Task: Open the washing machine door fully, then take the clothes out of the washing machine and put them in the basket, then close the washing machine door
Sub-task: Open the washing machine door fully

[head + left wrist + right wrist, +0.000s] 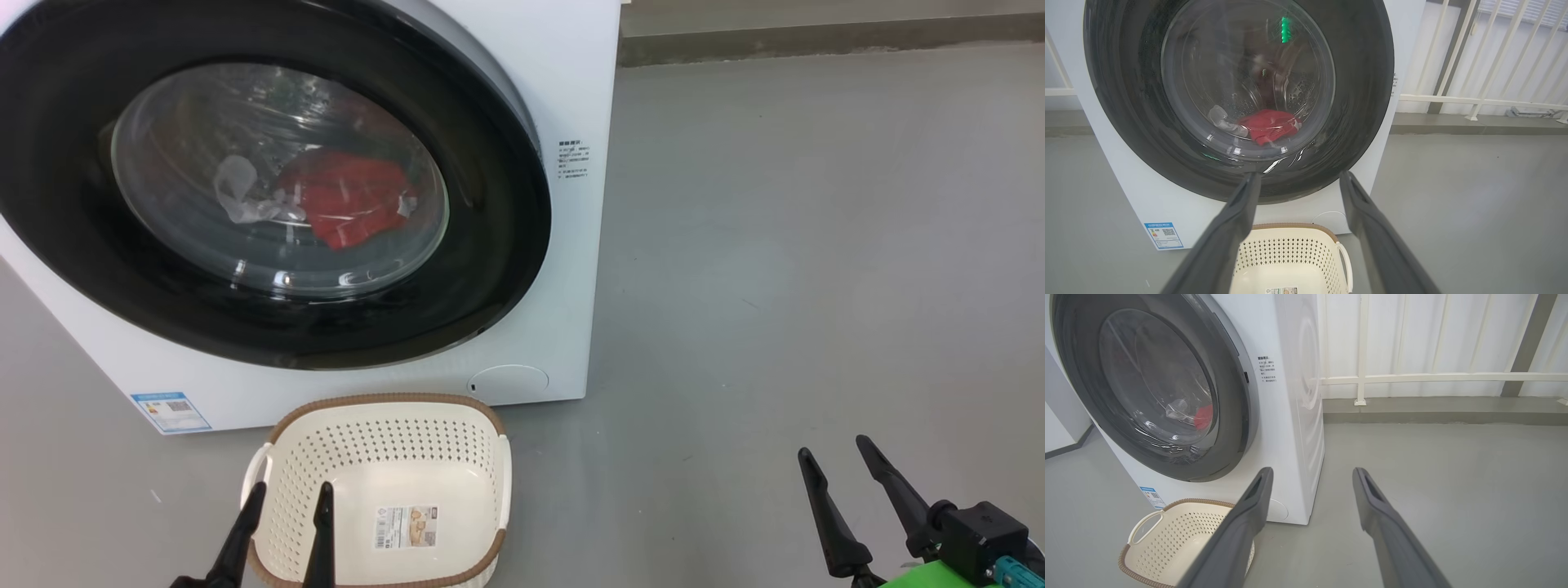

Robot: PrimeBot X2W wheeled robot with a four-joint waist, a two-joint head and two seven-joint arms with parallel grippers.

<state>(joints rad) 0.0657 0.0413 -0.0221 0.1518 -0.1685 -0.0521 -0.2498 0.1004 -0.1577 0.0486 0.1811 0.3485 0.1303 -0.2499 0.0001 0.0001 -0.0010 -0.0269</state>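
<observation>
The first step is in hand and not yet begun: the washing machine door appears to lie shut against the front of the washing machine, though the pictures do not settle whether it is latched. The clothes, red fabric with a small white piece beside it, lie low in the drum behind the glass. The basket stands empty on the floor, just before the machine's front and under the door's lower edge.

The left gripper hangs above the basket, its fingers spread wide and holding nothing. The right gripper is over bare floor off the machine's right corner, its fingers likewise apart and empty.

The next move probably calls for a gripper to reach the door's rim. The right wrist view shows a small dark catch on the right side, so that side probably swings free. The gripper would then hook a finger behind the frame and pull the door round without knocking the basket.
</observation>
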